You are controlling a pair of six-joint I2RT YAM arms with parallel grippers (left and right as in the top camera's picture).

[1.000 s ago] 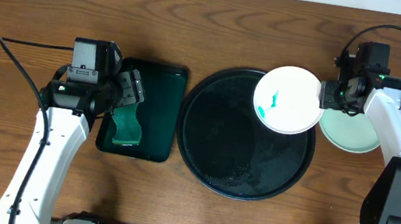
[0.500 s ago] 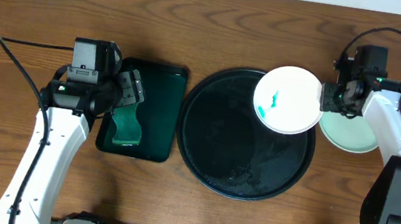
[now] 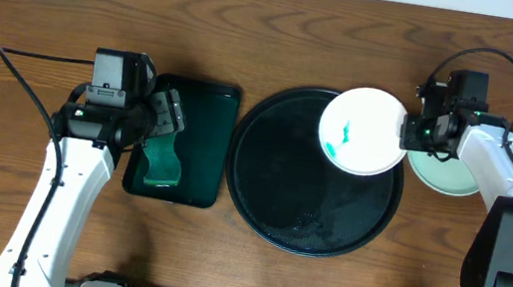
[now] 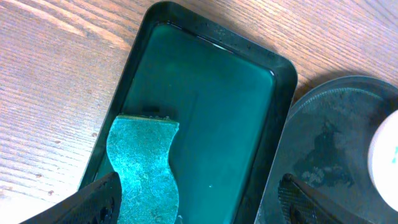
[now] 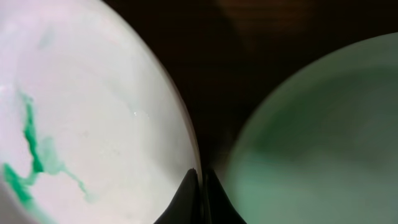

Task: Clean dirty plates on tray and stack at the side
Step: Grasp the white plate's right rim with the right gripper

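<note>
Status: right gripper [image 3: 411, 132] pinched shut on the white plate [image 3: 364, 129] rim.
I see the plate over the black tray [image 3: 271, 186] at its far right edge, beside a mint plate [image 3: 448, 176]; left gripper [image 3: 162, 115] wide open, empty, above the sponge [image 3: 163, 161] in the green tray [image 3: 201, 146].

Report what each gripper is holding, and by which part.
Right gripper pinches the white plate by its right rim. Left gripper is open, holding nothing.
</note>
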